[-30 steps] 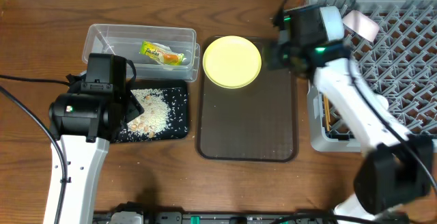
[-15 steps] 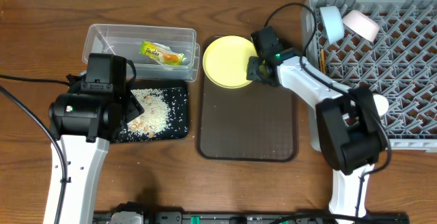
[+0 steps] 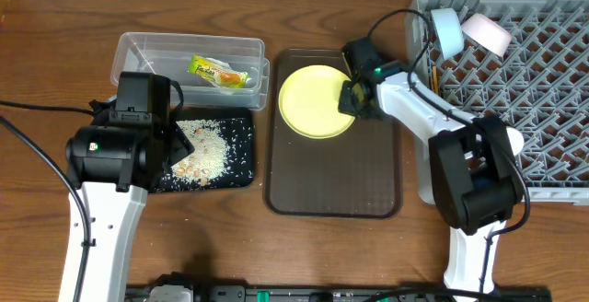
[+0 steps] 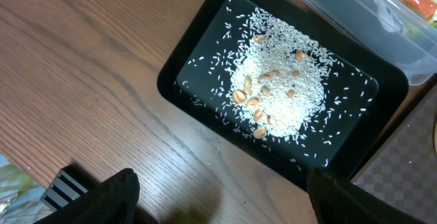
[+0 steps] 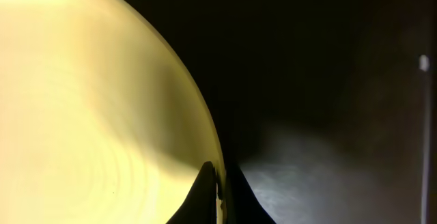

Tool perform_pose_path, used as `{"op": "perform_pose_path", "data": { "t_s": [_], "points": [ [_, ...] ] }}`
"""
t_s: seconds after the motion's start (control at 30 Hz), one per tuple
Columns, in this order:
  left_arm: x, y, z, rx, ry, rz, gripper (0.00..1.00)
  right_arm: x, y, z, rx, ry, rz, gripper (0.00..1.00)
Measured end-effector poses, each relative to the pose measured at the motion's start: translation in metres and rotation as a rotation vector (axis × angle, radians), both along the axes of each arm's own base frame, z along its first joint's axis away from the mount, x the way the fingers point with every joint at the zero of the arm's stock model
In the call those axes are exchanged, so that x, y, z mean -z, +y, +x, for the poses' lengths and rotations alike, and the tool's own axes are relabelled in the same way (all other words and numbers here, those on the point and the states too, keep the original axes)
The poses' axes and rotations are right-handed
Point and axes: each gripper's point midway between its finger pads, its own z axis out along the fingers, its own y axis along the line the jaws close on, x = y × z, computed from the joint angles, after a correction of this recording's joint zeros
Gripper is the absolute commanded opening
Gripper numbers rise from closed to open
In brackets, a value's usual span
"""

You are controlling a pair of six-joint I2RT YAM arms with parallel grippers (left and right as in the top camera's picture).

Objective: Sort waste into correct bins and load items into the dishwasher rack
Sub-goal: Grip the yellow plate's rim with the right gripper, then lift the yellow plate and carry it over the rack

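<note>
Loading the plate (image 3: 311, 104): the right gripper (image 3: 351, 96) pinched its rim, while the left gripper (image 4: 220, 202) hung open. The next move, likely, was a lift into the dishwasher rack (image 3: 543, 81) at the table's far-right corner.

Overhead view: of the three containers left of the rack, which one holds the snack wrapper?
The clear plastic tub, the only see-through one. The black tray holds rice scraps, and the brown tray holds the yellow-green plate.

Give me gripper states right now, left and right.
Left gripper: open, holding nothing.
Right gripper: closed on the rim of the yellow-green plate.
</note>
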Motion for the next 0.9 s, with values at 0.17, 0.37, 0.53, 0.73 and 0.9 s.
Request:
{"op": "perform_pose_path", "data": {
  "t_s": [0.17, 0.37, 0.53, 0.73, 0.9],
  "points": [
    [0.000, 0.000, 0.000, 0.000, 0.000, 0.000, 0.81, -0.005, -0.008, -0.003, -0.015, 0.016, -0.005, 0.01],
    [0.000, 0.000, 0.000, 0.000, 0.000, 0.000, 0.82, -0.049, -0.021, 0.000, -0.092, -0.072, -0.021, 0.01],
    [0.000, 0.000, 0.000, 0.000, 0.000, 0.000, 0.81, -0.150, -0.053, 0.012, -0.128, -0.317, -0.042, 0.01],
    [0.000, 0.000, 0.000, 0.000, -0.001, 0.000, 0.81, -0.234, -0.120, 0.008, -0.105, -0.518, -0.180, 0.01],
    [0.000, 0.000, 0.001, 0.000, -0.003, 0.000, 0.81, -0.272, -0.185, 0.000, -0.072, -0.582, -0.422, 0.01]
  ]
}}
